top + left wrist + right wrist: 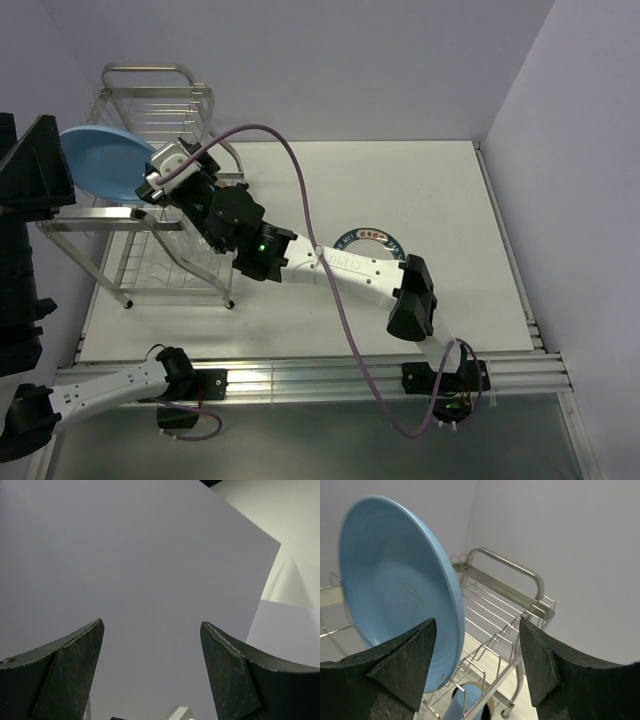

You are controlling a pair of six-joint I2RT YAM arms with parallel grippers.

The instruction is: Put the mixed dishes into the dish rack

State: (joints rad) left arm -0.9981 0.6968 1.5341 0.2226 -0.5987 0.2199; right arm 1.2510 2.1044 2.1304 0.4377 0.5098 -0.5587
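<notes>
The plain light-blue plate (100,160) stands on edge in the upper tier of the silver wire dish rack (160,100). My right gripper (188,152) is at the rack just right of the plate. In the right wrist view it (477,622) is open and empty, and the plate's rim (447,595) is beside its left finger. The light-blue cup (465,705) sits in the tier below. The white plate with the lettered rim (372,236) lies on the table, partly under my right arm. My left gripper (25,125) is raised high at the far left, open and empty (150,625), facing the wall.
The rack's looped handle (512,565) and slotted wires (490,610) lie ahead of my right jaws. A purple cable (310,230) loops over my right arm. The walls stand close behind and to the right of the table (470,290).
</notes>
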